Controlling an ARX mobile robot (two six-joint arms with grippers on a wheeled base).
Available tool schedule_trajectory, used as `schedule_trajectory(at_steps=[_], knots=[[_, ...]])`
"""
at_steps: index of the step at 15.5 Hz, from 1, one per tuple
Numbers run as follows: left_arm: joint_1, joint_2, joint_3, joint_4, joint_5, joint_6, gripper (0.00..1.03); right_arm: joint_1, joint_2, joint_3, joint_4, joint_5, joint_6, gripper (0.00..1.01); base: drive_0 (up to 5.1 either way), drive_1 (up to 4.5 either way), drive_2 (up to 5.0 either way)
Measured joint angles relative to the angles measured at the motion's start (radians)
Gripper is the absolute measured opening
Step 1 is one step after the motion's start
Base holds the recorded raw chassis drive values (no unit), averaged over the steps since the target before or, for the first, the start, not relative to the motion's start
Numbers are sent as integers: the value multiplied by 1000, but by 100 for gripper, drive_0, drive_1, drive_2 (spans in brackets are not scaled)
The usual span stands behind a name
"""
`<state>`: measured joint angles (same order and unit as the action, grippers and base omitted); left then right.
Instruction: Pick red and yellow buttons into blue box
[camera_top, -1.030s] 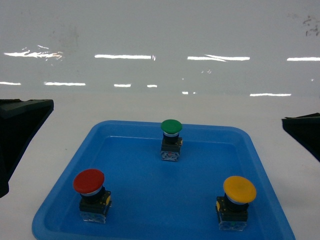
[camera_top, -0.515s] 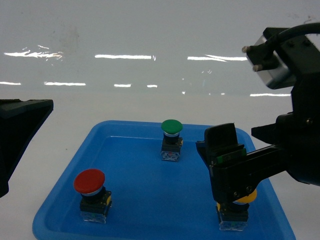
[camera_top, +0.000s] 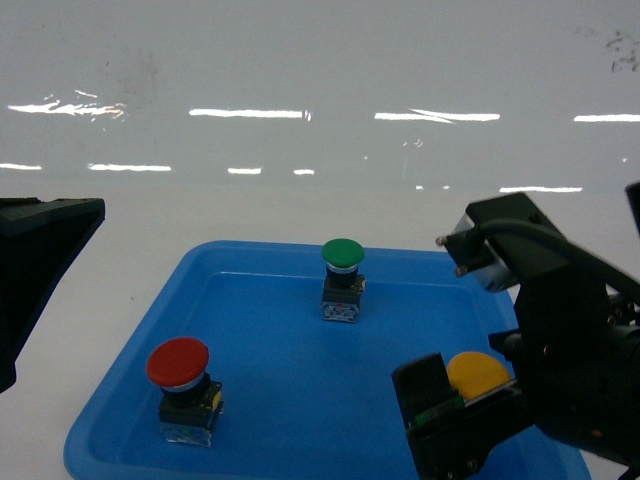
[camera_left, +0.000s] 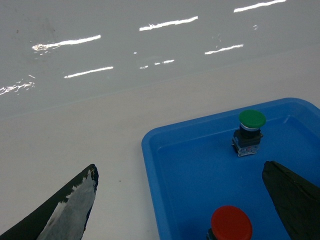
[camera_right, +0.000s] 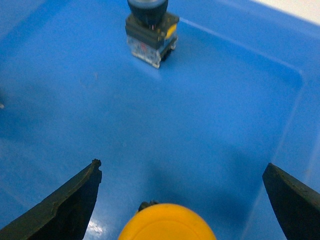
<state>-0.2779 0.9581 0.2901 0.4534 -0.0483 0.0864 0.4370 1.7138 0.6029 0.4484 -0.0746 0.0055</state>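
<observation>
The right pincer (camera_right: 182, 200) is spread wide and released, its fingers on either side of the yellow button (camera_top: 477, 372), which stands in the shallow blue tray (camera_top: 250, 255) on the white table (camera_top: 150, 215). The red button (camera_top: 178, 363) stands at the tray's near left, the green button (camera_top: 343, 254) toward its far side. The left pincer (camera_left: 180, 200) hangs released above the tray's left edge, holding nothing.

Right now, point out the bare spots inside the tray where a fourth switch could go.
Widest bare floor of the blue tray lies mid-tray, between the red button, green button and yellow button. The back left corner is also bare. The front right is crowded: the right gripper straddles the yellow button.
</observation>
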Motion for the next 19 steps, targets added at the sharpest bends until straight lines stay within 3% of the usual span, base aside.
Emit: schedule_trajectory(at_steps=[5, 10, 12, 16, 19], knots=[[0, 0, 0, 0, 0, 0, 98, -5, 55, -25, 71, -16, -6, 98, 0, 0, 0], [0, 0, 0, 0, 0, 0, 98, -4, 63, -33, 99, -18, -24, 48, 0, 0, 0], [0, 0, 0, 1, 0, 0, 98, -4, 58, -37, 100, -20, -25, 35, 0, 0, 0], [0, 0, 0, 0, 0, 0, 98, -6, 22, -71, 133, -3, -37, 34, 0, 0, 0], [0, 0, 0, 1, 0, 0, 98, -43, -161, -99, 158, 27, -89, 33, 0, 0, 0]])
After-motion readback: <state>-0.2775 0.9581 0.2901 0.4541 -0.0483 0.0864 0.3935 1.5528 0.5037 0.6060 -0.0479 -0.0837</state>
